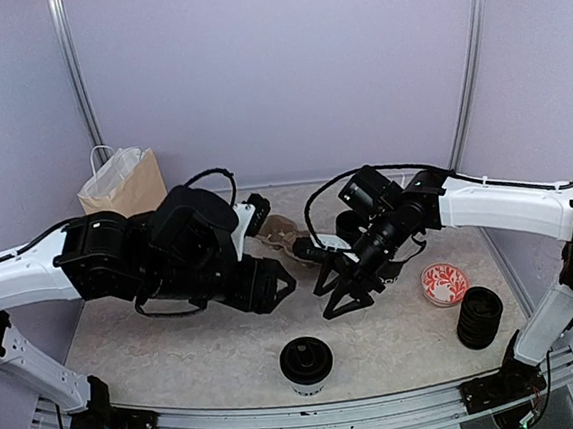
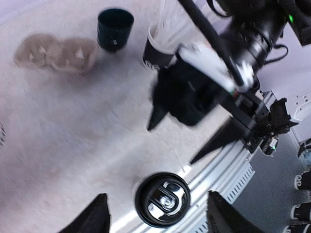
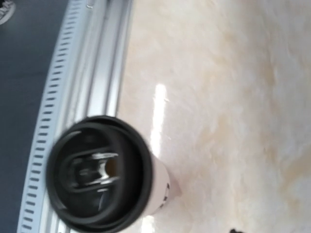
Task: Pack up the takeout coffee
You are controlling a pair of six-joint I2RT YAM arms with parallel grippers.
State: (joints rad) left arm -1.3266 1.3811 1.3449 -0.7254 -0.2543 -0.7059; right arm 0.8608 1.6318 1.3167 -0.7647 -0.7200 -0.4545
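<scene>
One takeout coffee (image 1: 307, 362), a white cup with a black lid, stands alone near the table's front edge. In the left wrist view its lid (image 2: 163, 199) lies below and between the spread fingers (image 2: 95, 218) of my left gripper (image 1: 284, 283), which is open and apart from it. My right gripper (image 1: 346, 300) hangs open over the table behind the cup, its two pointed fingers (image 2: 155, 116) holding nothing. The right wrist view shows the same cup (image 3: 99, 172) by the rail; its own fingers are out of frame. A black cup with white lettering (image 2: 158, 46) is partly hidden by the right arm.
A brown cardboard two-cup tray (image 1: 283, 235) sits mid-table, with a black cup (image 2: 115, 29) near it. A brown paper bag (image 1: 123, 184) stands back left. A red patterned disc (image 1: 444, 283) and a stack of black lids (image 1: 479, 316) lie at the right. The metal rail (image 1: 284, 415) runs along the front.
</scene>
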